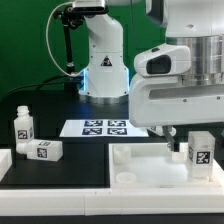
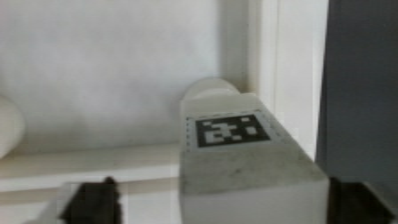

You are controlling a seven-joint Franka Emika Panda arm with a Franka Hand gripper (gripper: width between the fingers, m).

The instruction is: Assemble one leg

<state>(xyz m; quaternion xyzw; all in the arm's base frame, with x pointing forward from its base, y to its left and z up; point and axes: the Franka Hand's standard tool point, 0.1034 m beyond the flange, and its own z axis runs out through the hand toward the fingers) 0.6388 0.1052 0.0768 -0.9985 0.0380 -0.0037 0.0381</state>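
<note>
A white leg [image 1: 198, 152] with a black-and-white tag stands upright on the large white tray-like piece [image 1: 140, 165] near its front corner on the exterior view's right. My gripper [image 1: 188, 134] hangs just over it. In the wrist view the leg [image 2: 235, 140] rises between the two dark fingertips [image 2: 89, 203], with a gap on one side and the other finger close to it. The gripper [image 2: 222, 207] is open around the leg. Two more legs are at the exterior view's left, one upright [image 1: 23, 127] and one lying flat [image 1: 45, 150].
The marker board [image 1: 105, 127] lies on the black table in front of the arm's white base [image 1: 100, 60]. A white ledge [image 1: 8, 165] sits at the exterior view's lower left. The arm's bulky white wrist hides part of the table behind the tray-like piece.
</note>
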